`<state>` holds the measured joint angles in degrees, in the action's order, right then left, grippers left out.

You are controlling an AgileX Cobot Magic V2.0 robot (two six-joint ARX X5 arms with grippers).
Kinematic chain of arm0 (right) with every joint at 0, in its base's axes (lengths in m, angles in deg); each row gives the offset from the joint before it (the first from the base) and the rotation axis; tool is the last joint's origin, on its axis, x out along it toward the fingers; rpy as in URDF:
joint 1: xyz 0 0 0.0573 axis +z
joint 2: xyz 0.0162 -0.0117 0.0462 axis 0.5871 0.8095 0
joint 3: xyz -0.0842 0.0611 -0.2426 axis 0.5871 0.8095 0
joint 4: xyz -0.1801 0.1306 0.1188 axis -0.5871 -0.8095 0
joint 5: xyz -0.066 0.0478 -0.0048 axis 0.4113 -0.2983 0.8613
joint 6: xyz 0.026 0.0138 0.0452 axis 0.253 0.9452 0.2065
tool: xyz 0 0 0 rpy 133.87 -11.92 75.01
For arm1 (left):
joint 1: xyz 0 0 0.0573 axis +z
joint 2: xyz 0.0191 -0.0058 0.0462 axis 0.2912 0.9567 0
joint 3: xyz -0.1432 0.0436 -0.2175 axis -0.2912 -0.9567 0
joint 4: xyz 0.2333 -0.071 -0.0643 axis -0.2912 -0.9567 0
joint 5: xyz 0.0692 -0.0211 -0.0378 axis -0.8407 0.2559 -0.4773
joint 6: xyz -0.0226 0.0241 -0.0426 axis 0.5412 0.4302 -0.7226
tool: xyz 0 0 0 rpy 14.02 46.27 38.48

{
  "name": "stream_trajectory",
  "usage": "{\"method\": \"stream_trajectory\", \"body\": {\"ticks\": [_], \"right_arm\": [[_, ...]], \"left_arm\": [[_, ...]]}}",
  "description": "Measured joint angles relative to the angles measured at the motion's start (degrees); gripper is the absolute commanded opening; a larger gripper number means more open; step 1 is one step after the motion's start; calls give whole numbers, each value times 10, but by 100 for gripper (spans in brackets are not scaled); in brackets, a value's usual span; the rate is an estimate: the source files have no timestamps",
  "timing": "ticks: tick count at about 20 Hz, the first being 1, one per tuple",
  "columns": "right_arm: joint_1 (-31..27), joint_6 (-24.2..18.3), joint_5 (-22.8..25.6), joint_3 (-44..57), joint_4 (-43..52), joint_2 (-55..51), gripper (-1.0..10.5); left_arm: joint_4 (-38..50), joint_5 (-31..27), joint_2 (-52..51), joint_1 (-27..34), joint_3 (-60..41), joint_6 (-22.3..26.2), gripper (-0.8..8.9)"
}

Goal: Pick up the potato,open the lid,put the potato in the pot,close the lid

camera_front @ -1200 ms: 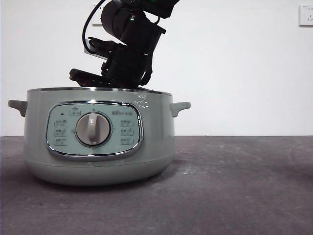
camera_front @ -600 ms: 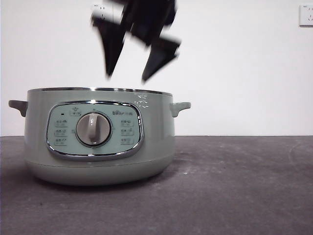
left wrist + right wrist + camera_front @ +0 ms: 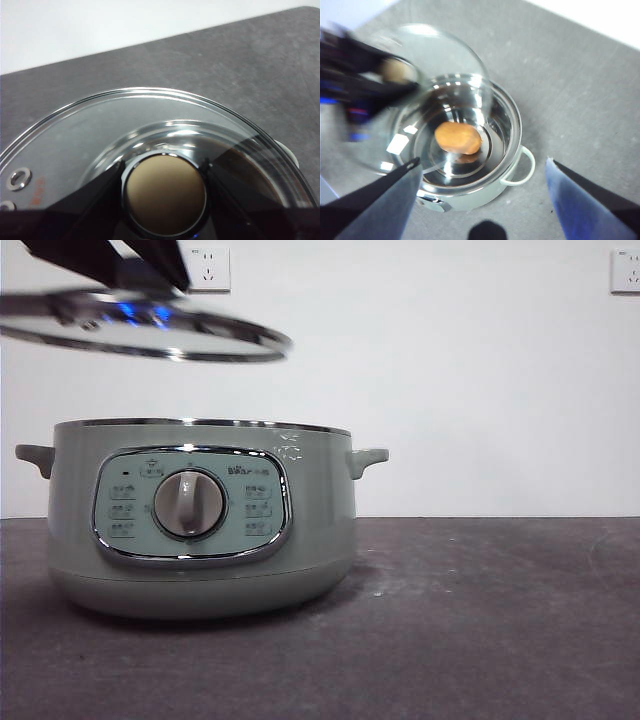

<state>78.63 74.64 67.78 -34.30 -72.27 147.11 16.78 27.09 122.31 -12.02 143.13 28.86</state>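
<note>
The oval orange-brown potato [image 3: 458, 138] lies on the steel floor of the large sage-green electric pot [image 3: 200, 515], mid-frame. The domed, chrome-rimmed glass lid [image 3: 140, 328] hangs at upper left, its knob clamped by the left tool [image 3: 164, 192]. Lowered off-centre, its rim could strike the pot's edge and slip. The right tool [image 3: 482, 175] hangs empty, jaws apart, above the dark counter [image 3: 480, 620].

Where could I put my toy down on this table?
The dark table is bare beside the pot, on its plain-handle side. Over the pot it is crowded: the left gripper holds the lid there, and the potato lies inside.
</note>
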Motion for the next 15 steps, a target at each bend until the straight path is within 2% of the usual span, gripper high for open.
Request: {"method": "stream_trajectory", "body": {"ticks": [5, 8, 15], "right_arm": [[0, 6, 3, 0, -26, -54, 409], [0, 10, 29, 0, -32, -70, 409], [0, 14, 30, 0, -51, -73, 409]], "left_arm": [[51, 33, 71, -1, 0, -12, -9], [56, 46, 97, -2, 0, -28, -9], [65, 51, 121, -5, 0, -46, -9]]}}
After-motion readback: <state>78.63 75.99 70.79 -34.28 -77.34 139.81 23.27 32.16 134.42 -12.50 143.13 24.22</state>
